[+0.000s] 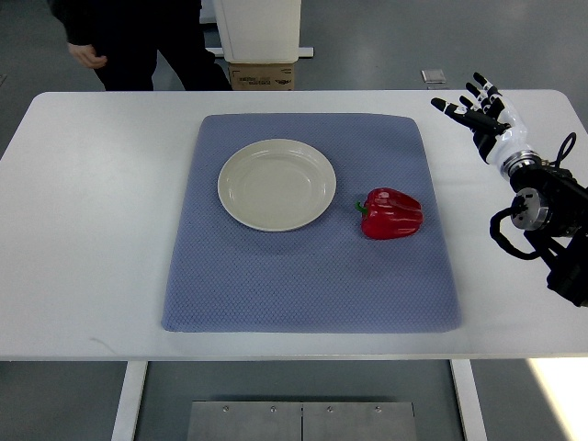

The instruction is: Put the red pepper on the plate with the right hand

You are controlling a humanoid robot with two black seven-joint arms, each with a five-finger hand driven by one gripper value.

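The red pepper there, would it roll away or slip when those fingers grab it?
The red pepper lies on its side on the textured blue mat, so it probably stays put. Its glossy, lumpy skin may slip in the right robot hand.

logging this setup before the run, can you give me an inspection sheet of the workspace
surface: white table with a blue mat laid across its middle
job's things: red pepper lies on the mat, right of the plate and apart from it; plate is bare
clutter: nothing seen on the table
hands: right hand hovers over the table's far right corner, fingers spread, holding nothing; left hand not in view
cables: black cables loop along the right arm's wrist
surroundings: a person in dark clothes stands beyond the far edge; cardboard box behind the table; grey floor
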